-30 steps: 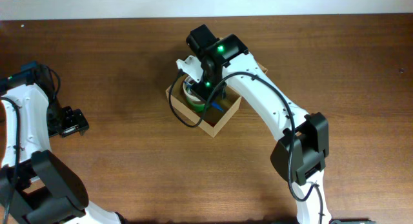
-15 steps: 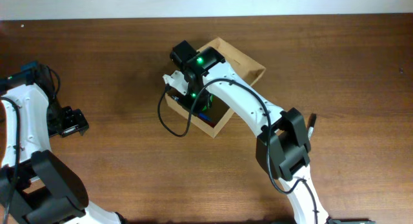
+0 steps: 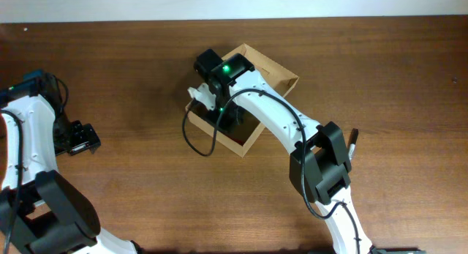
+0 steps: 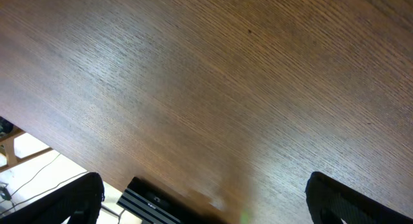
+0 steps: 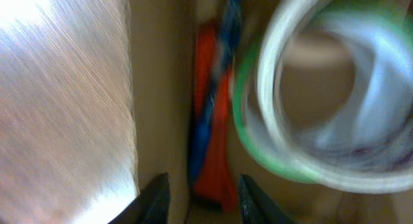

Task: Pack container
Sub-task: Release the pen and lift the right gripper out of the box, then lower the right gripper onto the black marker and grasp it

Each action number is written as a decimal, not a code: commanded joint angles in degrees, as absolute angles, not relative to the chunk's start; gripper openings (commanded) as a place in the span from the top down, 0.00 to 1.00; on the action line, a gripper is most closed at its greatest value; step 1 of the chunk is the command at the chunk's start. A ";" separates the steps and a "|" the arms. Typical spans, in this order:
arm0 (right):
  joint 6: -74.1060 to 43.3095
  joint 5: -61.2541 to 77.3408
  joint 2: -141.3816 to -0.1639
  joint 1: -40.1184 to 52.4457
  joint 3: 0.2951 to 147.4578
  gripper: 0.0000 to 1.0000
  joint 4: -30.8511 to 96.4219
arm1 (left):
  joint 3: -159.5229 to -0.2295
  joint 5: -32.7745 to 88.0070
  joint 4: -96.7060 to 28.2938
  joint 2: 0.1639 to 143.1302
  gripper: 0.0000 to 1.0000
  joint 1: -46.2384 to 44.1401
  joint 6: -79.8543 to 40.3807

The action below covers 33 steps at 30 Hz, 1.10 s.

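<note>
Right gripper (image 5: 203, 201) hangs straight over the box (image 3: 272, 67), top centre of the overhead shot. Fingers are partly apart, gripping nothing. The tape roll (image 5: 322, 88) sits inside, toward the box's left side. Left gripper (image 3: 79, 138) is wide open, empty, way off at the left edge.

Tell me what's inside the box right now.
A white-and-green tape roll, and a red-and-blue item beside the box wall, both blurred. Overhead, the right arm covers most of the inside, so anything else is hidden.
</note>
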<state>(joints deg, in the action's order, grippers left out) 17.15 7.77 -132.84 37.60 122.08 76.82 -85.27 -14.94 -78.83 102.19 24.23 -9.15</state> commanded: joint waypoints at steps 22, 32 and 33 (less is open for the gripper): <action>-10.87 -12.19 -78.26 -3.90 114.67 0.53 91.55 | -84.99 -14.72 -78.83 101.69 0.00 24.38 -8.47; -13.96 -1.63 -81.34 -6.09 73.03 0.47 67.94 | -84.99 -14.72 -78.83 101.69 0.00 24.38 -8.47; -13.78 -1.41 -82.39 -6.09 71.07 0.45 65.95 | -84.99 -14.72 -78.83 101.69 0.00 24.38 -8.47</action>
<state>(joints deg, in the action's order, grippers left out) -12.19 -6.24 -81.34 -5.61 77.10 69.25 -85.25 -14.87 -78.85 102.19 24.18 -9.15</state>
